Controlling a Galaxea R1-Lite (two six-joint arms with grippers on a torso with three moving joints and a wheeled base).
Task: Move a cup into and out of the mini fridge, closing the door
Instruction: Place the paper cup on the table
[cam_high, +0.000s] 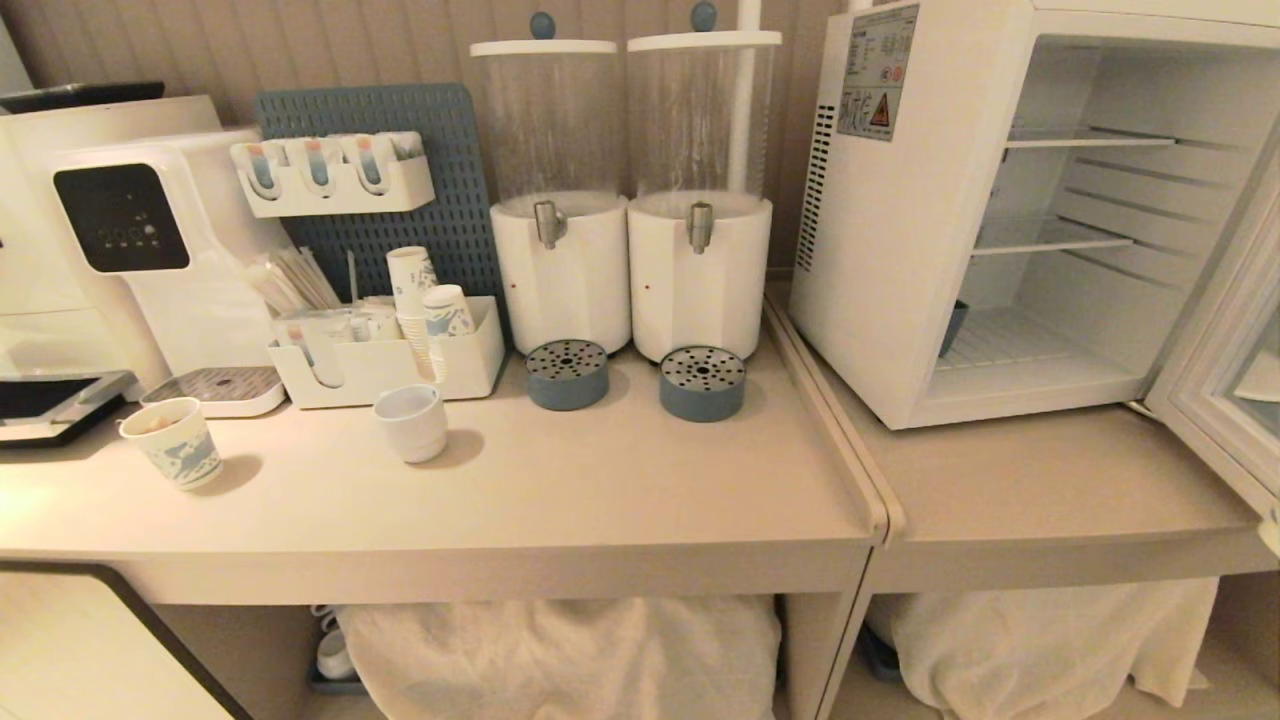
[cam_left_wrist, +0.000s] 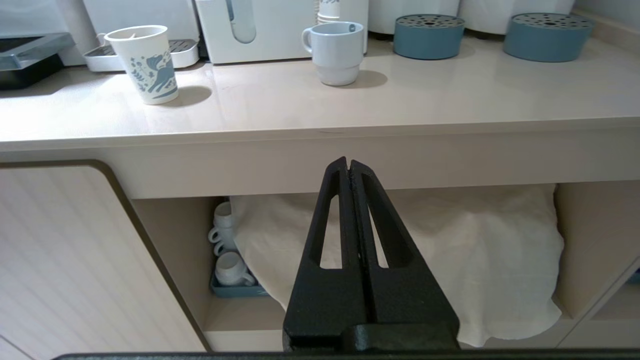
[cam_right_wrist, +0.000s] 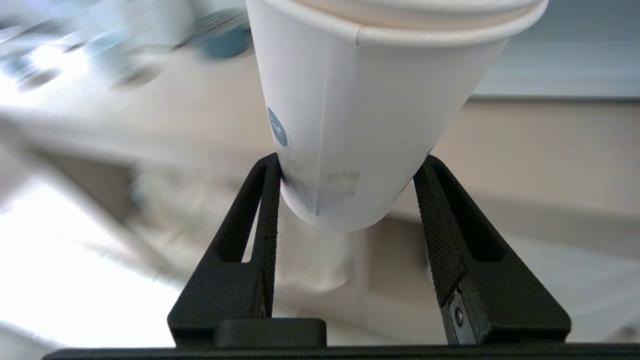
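Observation:
My right gripper (cam_right_wrist: 347, 165) is shut on the cup (cam_right_wrist: 370, 110), a tall plain white paper cup with a small round blue logo; both fingers press its lower wall and its base hangs in the air. Neither this gripper nor the cup shows in the head view. The mini fridge (cam_high: 900, 230) stands at the right of the counter, its inside showing wire shelves and a dark blue cup. The door (cam_high: 1235, 370) stands swung open at the far right. My left gripper (cam_left_wrist: 348, 164) is shut on nothing, parked below the counter's front edge.
On the left counter stand a paper cup with blue drawings (cam_high: 178, 442), a white mug (cam_high: 412, 422), an organiser of cups (cam_high: 390, 360), two drink dispensers (cam_high: 560, 200) with blue drip trays (cam_high: 702, 383), and a water machine (cam_high: 150, 260). White cloth (cam_high: 560, 655) fills the space underneath.

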